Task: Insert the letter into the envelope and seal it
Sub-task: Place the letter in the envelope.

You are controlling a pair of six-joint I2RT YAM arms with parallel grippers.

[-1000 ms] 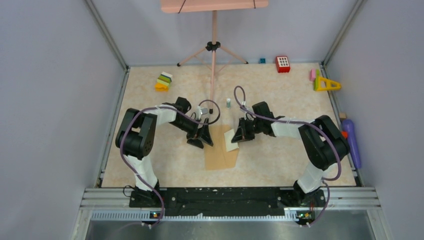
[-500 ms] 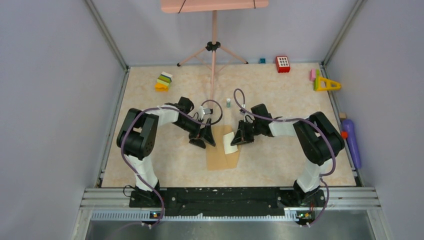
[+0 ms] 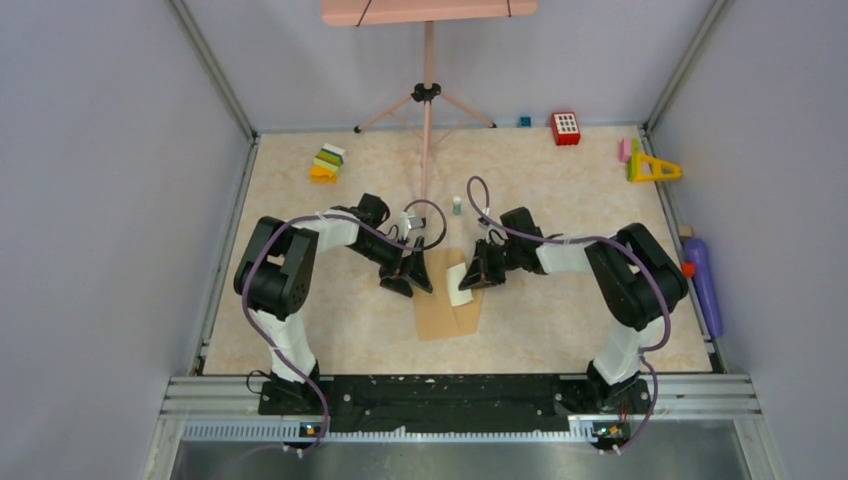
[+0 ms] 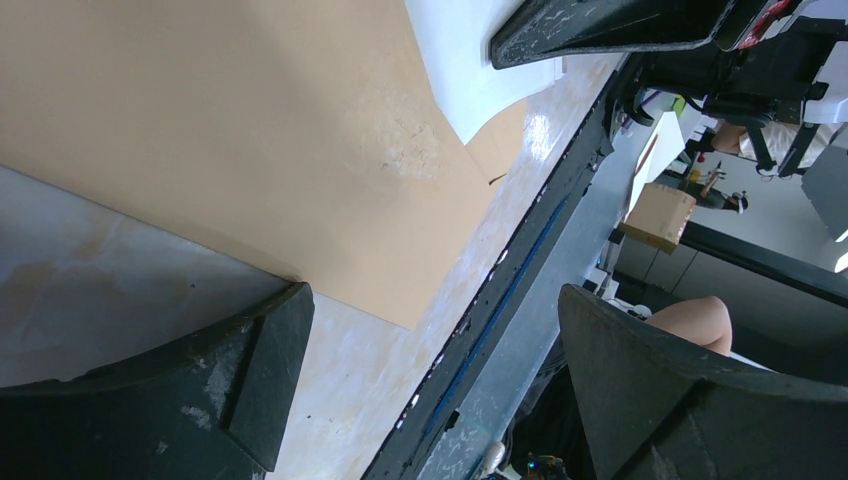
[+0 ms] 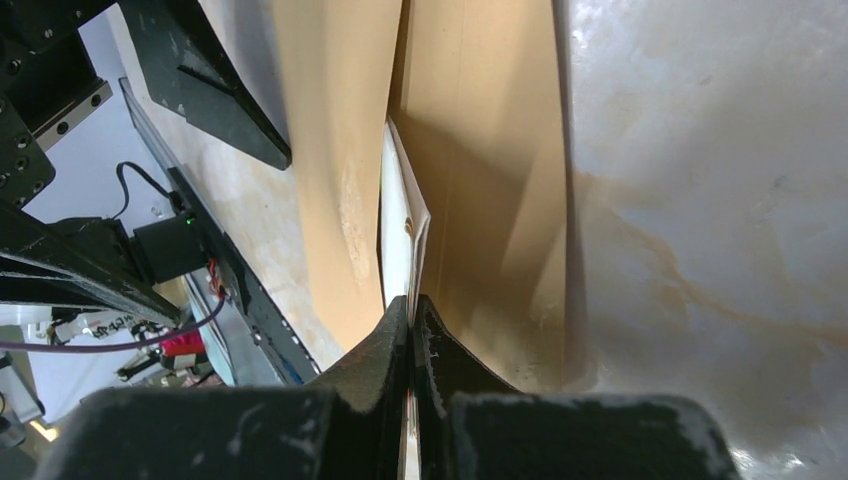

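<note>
The brown envelope (image 3: 440, 312) lies flat on the table between the arms. My right gripper (image 3: 478, 273) is shut on the pale letter (image 3: 460, 284) and holds it edge-on over the envelope's upper right part. In the right wrist view the letter (image 5: 398, 225) sticks out from the shut fingertips (image 5: 412, 305), down into a fold of the envelope (image 5: 490, 150). My left gripper (image 3: 408, 276) is open and empty at the envelope's upper left edge. In the left wrist view its fingers (image 4: 250, 365) straddle the edge of the envelope (image 4: 250, 130), with the letter (image 4: 470, 70) beyond.
A pink tripod stand (image 3: 427, 100) rises behind the arms. A small bottle (image 3: 456, 205) stands just behind the grippers. Toy blocks (image 3: 327, 162), a red block (image 3: 565, 128) and a yellow triangle (image 3: 652, 168) lie at the back. A purple object (image 3: 702, 280) is at the right wall.
My right gripper has carried the letter a little left, further over the envelope. My left gripper has shifted slightly right toward the envelope's edge.
</note>
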